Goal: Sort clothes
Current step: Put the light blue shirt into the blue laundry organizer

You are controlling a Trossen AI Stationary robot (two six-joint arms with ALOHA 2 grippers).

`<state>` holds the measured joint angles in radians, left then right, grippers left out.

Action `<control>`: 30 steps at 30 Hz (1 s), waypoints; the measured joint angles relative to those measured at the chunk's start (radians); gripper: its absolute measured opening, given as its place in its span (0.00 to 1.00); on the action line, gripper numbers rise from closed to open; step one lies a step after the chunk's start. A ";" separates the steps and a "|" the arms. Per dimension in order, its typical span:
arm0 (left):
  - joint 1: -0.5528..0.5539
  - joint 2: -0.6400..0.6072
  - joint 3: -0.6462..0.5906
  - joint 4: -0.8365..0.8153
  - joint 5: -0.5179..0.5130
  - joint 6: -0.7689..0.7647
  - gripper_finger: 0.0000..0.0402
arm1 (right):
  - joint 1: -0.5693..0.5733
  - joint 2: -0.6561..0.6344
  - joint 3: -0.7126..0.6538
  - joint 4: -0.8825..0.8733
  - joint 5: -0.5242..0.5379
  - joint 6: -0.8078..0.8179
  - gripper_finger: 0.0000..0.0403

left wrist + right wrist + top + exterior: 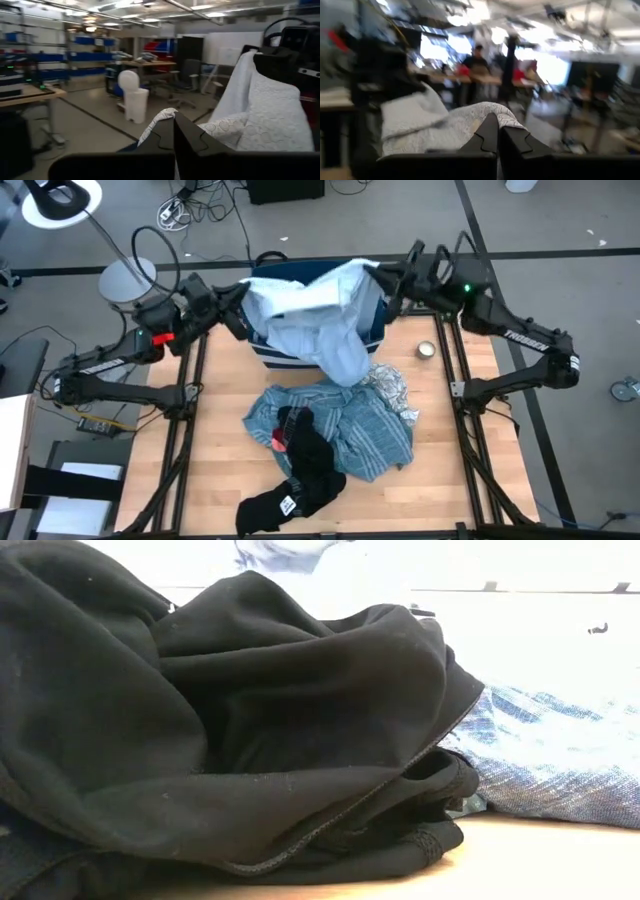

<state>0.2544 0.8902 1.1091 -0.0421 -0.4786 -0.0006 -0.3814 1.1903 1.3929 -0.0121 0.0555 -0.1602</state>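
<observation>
A light blue shirt [320, 310] hangs spread over the dark blue bin [262, 352] at the table's far middle. It is held up between my left gripper [243, 302] and my right gripper [388, 280], both shut on it. On the table nearer lies a pile: a teal striped cloth [375, 435], black pieces [310, 465] on top of it, a small red piece [278, 440], and a white-and-grey patterned cloth [392, 390] at its far right. The low view is mostly filled by the black cloth [200, 720]. My left gripper pinches a bunched edge of the shirt [162, 116] between its two fingers, at the shirt's left end. The fingers lie about level and come from the table's left. From there the cloth runs across to the other arm and sags. My right gripper pinches a fold of the shirt [487, 111] at its right end between its two fingers. They lie about level and come from the table's right. The shirt droops between the two holds, and its lower part [345, 360] hangs down past the bin's near wall.
A small round metal object [427, 349] lies on the table right of the bin. Black frame rails [190, 410] run along both table sides. Bare wood [450, 480] shows at the near right and at the near left. People and desks stand in the room behind.
</observation>
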 joint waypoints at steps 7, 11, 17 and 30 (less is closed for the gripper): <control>0.104 0.010 0.000 -0.137 0.001 -0.045 0.00 | -0.151 0.067 0.044 -0.242 -0.027 0.080 0.00; 0.151 0.032 0.000 -0.269 0.049 -0.141 0.00 | -0.194 0.129 0.044 -0.390 -0.146 0.151 0.01; 0.179 0.083 0.000 -0.320 0.215 -0.230 0.04 | -0.203 0.217 0.044 -0.476 -0.294 0.201 0.06; 0.190 0.081 0.015 -0.371 0.312 -0.248 0.23 | -0.205 0.122 0.044 -0.547 -0.299 0.207 0.35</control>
<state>0.4446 0.9710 1.1242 -0.4130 -0.1666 -0.2488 -0.5861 1.3126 1.4364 -0.5592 -0.2437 0.0471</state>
